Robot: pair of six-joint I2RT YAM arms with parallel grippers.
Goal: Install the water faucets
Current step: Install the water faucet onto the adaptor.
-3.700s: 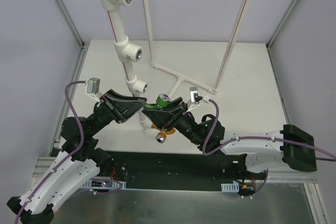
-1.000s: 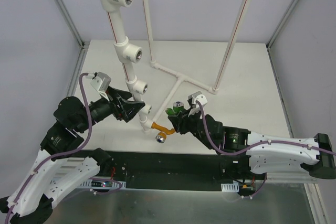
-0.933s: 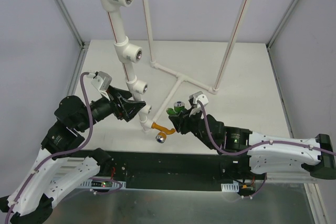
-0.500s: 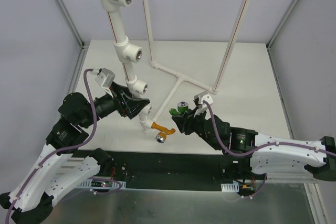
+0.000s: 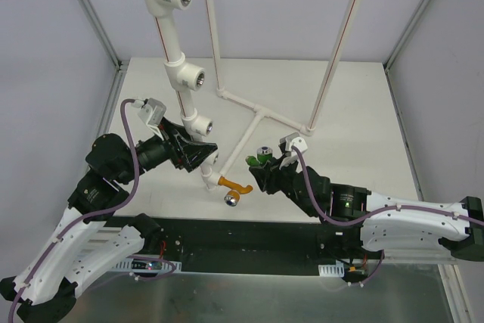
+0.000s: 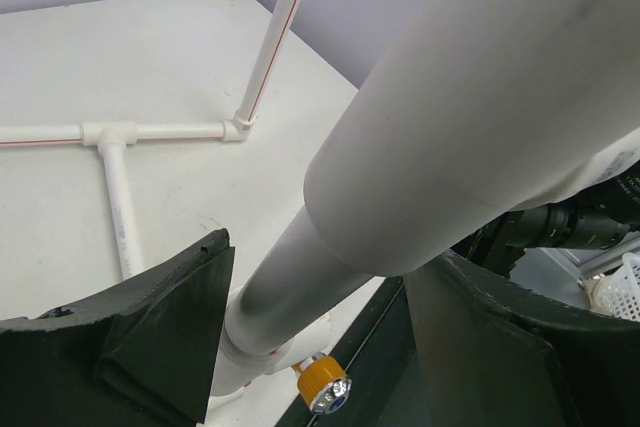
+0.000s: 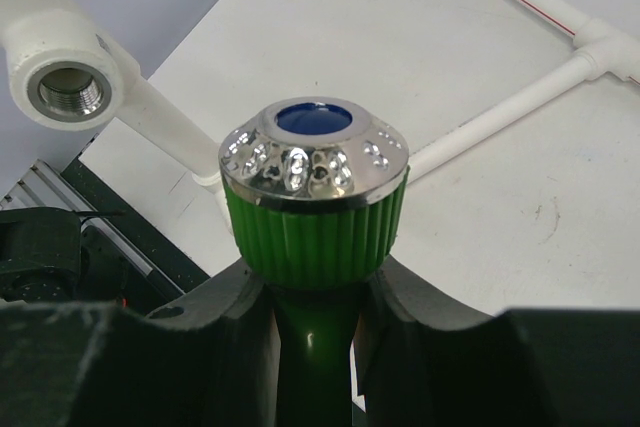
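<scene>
The orange faucet [image 5: 227, 184] looked seated in the lowest tee [image 5: 210, 178], nearest me. My right jaws clenched the green faucet [image 7: 312, 217], uninstalled, right of it; my left jaws stood released around the white pipe [image 6: 450, 127].

Bright, even light falls from overhead, so the white bench [image 5: 355, 111] shows only faint, soft-edged shadows under the arms. Beyond its near edge a metal sheet [image 5: 249, 300] gives back a hazy glare. The overhead view is sharp, though its upright posts splay outward toward the corners. At the right wrist, small hard highlights dot the green faucet [image 7: 313, 217] on its silver cap. At the left wrist, the white pipe [image 6: 470, 127] looms close and soft, and the left pincer [image 6: 318, 287] is near-black.
</scene>
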